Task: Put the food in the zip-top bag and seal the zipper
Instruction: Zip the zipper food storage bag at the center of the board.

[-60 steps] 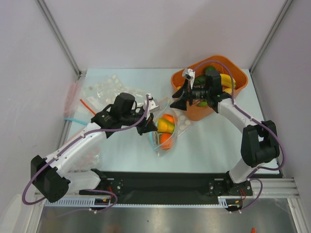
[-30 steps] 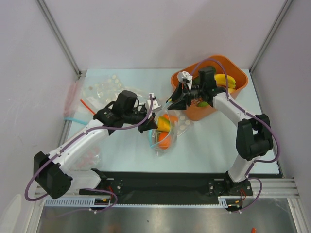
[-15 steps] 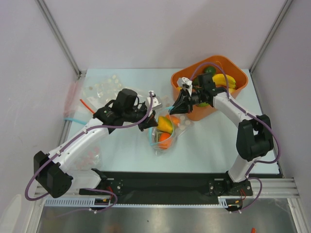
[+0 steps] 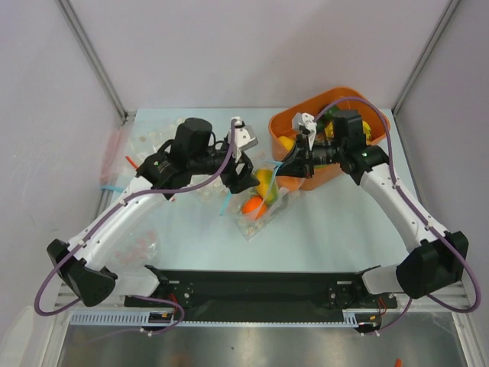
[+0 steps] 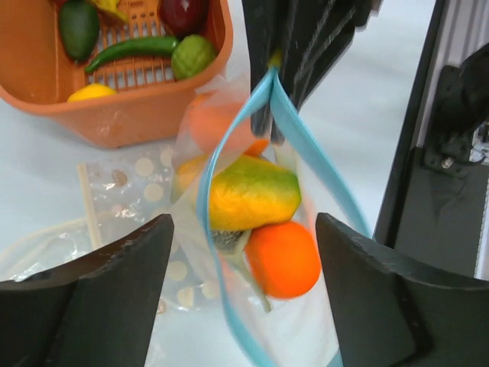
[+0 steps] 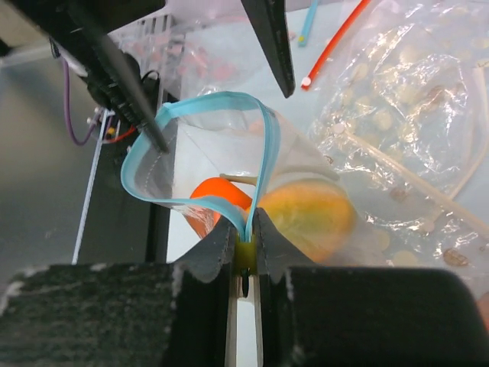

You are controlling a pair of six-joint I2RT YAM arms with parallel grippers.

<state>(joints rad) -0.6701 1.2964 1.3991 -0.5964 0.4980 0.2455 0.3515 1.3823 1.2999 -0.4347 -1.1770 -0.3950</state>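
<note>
Clear soft-plastic zip-top bag [image 4: 258,208] lies mid-table, 12 o'clock from the arm bases, with 2 orange toy fruits, 1 yellow-red-green toy mango [image 5: 252,191] and other food inside. A dotted clear bag [image 5: 145,176] is just beside it and could get dragged along. Left gripper [image 5: 244,229] hovers over the mouth from 9 o'clock, jaws wide apart, gripping nothing. Right gripper [image 6: 244,233] reaches in from 3 o'clock, clamped tight on 1 end of the thin light-blue zipper strip [image 6: 200,107], so the mouth is held up by 1 pinch as a narrow loop. Risks: the strip slips out and the mouth flops shut; a pull toward 3 o'clock tips the bag and rolls the fruit out; the left fingertip [image 6: 107,53] is close to the far lip and could snag it. Orange plastic basket [image 5: 114,118] at 1 o'clock holds more food (yellow lemon [image 5: 92,92], green avocado [image 5: 80,27]); with no 2nd hold on the mouth, a drop likely misses.
</note>
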